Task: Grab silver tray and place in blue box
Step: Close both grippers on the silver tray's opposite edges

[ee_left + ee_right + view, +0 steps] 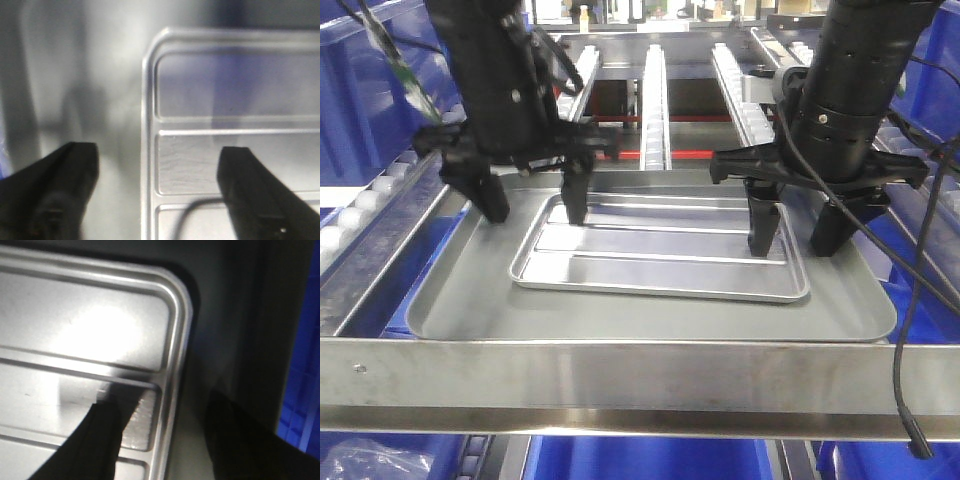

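Nearest: a brushed steel front rail [640, 385] runs the full width. Blue bins [650, 460] sit under it, w/ a clear plastic bag [370, 465] at bottom L. A black cable [910, 390] hangs down in front of the rail at R.

Behind the rail, a dull grey flat tray [460, 300] lies on the rack. The silver tray [660, 272] lies flat on it, roughly centred, ribs running side to side, rim glinting under the room lights.

L gripper [532, 200] is down over the silver tray's L end. Its jaws are spread wide and straddle the rim, one finger over the grey tray, the other over the ribbed floor. R gripper [800, 232] does the same at the R end, jaws apart, inner finger inside the tray by the corner and outer one beyond the rim. Nothing is grasped. Can't tell if any tip touches metal.

Further back, white roller tracks [655, 100] lead away, crossed by a red strip [690, 152], w/ another roller track [360, 205] along the L side. A blue box [360, 110] stands tall at L and a second blue crate [932, 90] at R. Far bkgd is blurry shelving, no detail readable.
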### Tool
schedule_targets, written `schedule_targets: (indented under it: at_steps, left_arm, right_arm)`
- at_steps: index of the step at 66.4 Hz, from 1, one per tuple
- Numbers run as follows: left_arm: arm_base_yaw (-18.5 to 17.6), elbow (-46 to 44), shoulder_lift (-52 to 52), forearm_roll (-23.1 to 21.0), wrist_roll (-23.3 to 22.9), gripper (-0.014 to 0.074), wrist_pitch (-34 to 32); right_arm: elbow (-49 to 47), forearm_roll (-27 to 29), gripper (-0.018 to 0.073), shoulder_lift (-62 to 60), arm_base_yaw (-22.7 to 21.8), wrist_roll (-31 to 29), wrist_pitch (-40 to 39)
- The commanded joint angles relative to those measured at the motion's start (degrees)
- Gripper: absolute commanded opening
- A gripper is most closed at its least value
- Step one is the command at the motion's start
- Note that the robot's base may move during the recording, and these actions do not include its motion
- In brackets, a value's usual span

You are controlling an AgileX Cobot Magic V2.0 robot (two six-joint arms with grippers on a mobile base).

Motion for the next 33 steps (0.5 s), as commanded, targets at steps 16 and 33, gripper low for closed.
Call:
schedule_targets:
  at_steps: [16, 33]
  left_arm:
    - [-0.9, -1.9, -0.8, 0.7, 0.0, 0.0377, -0.9]
    - [-0.9, -1.9, -0.7, 0.8, 0.0, 0.0278, -0.3]
  right_arm:
    - [-1.9, -0.7, 0.0476, -3.1, -0.3, 0.0, -1.9]
    - [-1.9, -0.7, 0.0428, -3.1, -0.3, 0.0, -1.8]
